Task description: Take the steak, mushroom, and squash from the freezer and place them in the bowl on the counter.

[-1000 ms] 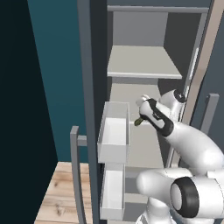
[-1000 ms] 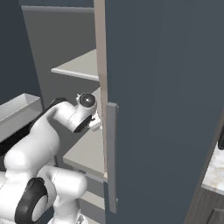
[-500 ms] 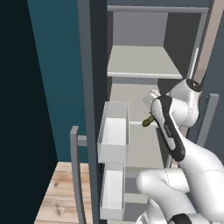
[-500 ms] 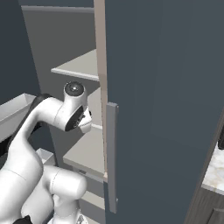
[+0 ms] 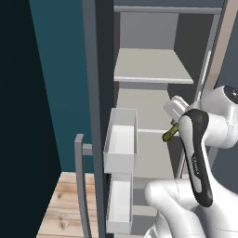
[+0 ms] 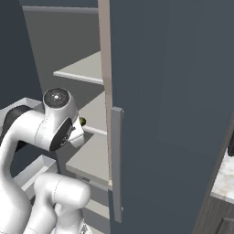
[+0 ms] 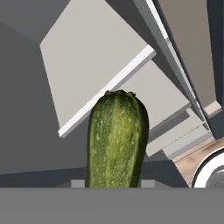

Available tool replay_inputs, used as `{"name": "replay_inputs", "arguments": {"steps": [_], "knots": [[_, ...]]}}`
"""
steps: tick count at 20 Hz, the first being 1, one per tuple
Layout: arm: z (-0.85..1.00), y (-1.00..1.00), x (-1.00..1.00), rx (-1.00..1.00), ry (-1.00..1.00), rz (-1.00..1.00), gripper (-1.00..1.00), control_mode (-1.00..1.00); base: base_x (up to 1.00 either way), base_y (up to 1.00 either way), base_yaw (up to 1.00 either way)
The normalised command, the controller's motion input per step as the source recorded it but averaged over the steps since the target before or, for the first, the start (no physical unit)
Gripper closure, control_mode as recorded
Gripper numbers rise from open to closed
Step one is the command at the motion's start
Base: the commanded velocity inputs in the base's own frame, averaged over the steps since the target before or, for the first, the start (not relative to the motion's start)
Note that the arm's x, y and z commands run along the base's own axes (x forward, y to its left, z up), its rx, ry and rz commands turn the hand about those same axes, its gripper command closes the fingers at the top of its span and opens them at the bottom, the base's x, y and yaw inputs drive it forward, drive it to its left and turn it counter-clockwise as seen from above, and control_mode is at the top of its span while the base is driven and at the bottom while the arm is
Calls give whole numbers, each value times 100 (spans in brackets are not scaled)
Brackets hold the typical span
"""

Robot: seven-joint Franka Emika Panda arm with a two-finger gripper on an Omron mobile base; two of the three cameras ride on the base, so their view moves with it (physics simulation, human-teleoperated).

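Gripper [image 5: 173, 129] closed on squash [image 7: 116, 140], held lengthwise between the fingers, raised clear in front of the open freezer [image 5: 153, 79], above its middle shelf [image 5: 151, 153]. White door bins [image 5: 122, 139] just left.

White arm [image 5: 200, 153] raised, elbow bent, jaws clamped (gripping something)

No words, numbers, labels or brand marks can be read anywhere except "FRANKA" on the robot's arm, neither on the freezer [image 5: 153, 69] with its shelves and door bins, nor on the squash [image 7: 117, 140].
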Motion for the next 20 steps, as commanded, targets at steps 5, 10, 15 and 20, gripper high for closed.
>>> {"name": "replay_inputs", "arguments": {"steps": [5, 10, 15, 20], "knots": [[54, -4, -70, -3, 0, 0, 100, -100, 0, 0, 0], [25, 0, -50, 0, -9, 0, 100, -100, 0, 0, 0], [39, 0, -60, 0, -16, 0, 100, -100, 0, 0, 0], [30, -20, -55, 0, -5, 0, 100, -100, 0, 0, 0]]}}
